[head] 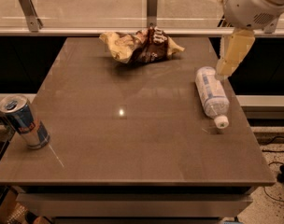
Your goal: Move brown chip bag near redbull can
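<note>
The brown chip bag (142, 45) lies crumpled at the far middle of the table, dark brown in the middle with pale tan ends. The redbull can (24, 121) stands upright near the table's front left edge, blue and silver with a silver top. My gripper (231, 55) hangs at the upper right below the arm's white round housing, above the far right part of the table. It is to the right of the bag and apart from it, and far from the can.
A clear plastic water bottle (211, 94) with a white cap lies on its side near the table's right edge, just below the gripper. The brown table (132, 139) has a glass rail with metal posts (152, 6) behind it. Cables lie on the floor (277, 171) at right.
</note>
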